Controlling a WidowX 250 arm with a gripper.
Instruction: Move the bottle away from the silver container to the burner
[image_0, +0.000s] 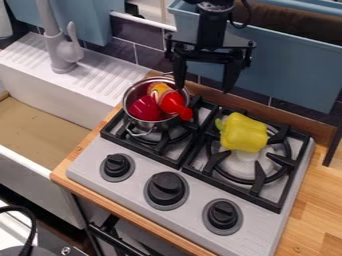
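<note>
Black arm (212, 25) at top edge; end effector (203, 90) pointing down, fingers (179, 71) spread apart.

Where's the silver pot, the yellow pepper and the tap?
Silver pot (152, 126): camera view, front outer wall.
Yellow pepper (244, 133): camera view, middle of its body.
Tap (62, 56): camera view, thick lower part.

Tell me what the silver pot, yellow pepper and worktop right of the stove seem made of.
Pot: shiny metal, likely steel, judging by silvery reflections. Pepper: probably smooth plastic, given its soft sheen. Worktop: satin wood or wood-look laminate, showing strips of grain.
</note>
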